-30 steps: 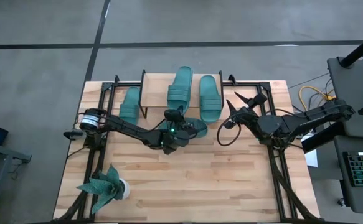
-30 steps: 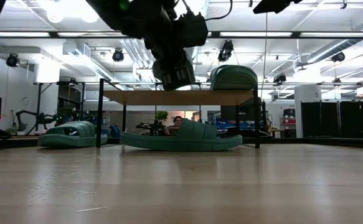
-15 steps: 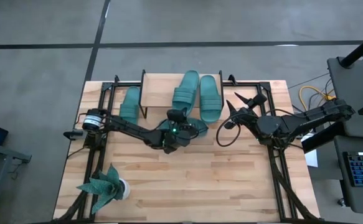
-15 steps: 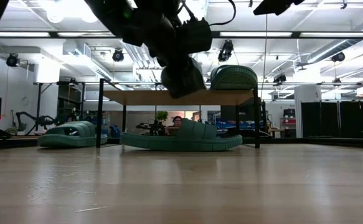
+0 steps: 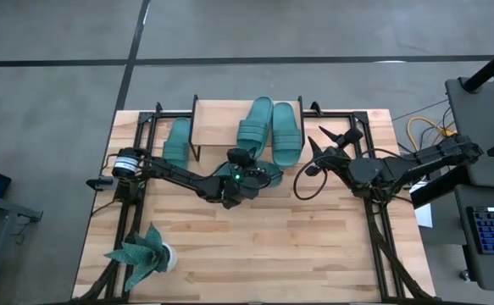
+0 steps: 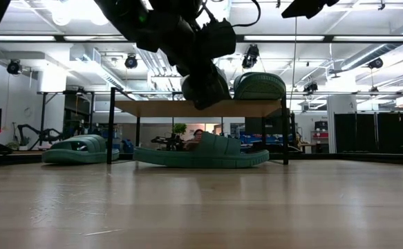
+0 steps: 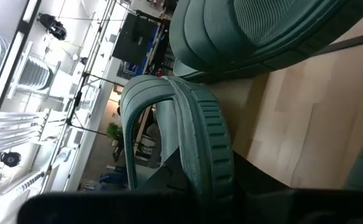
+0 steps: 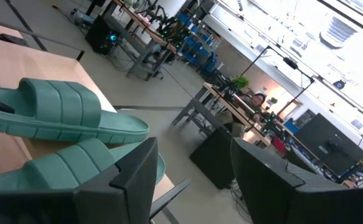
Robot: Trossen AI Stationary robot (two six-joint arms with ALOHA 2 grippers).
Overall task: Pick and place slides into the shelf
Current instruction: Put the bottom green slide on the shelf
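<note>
Slides, four teal rubber sandals. Two lie on the shelf top: one straight, the other angled across it. A third rests on the worktop beside the shelf's far leg. The fourth sits on the worktop partly under the shelf's front edge, well below our left fingers.

Left fingers nearly shut; the left wrist view shows them pinched on the thin arch of the angled slide's strap, up at shelf height. Right fingers part open, holding nothing, waiting beside the shelf's end.

Handling, our guess: light, soft rubber, bendy, ribbed strap gives fair friction. The strap is the natural hold; the sole would likely droop and swing if lifted by it. Not fragile.

Room: the shelf plank sits close below the fingers, its black legs either side. Under-shelf gap is low. Open worktop lies behind the fingers, toward the plant, for drawing back. The bare plank section sits left of the angled slide.
</note>
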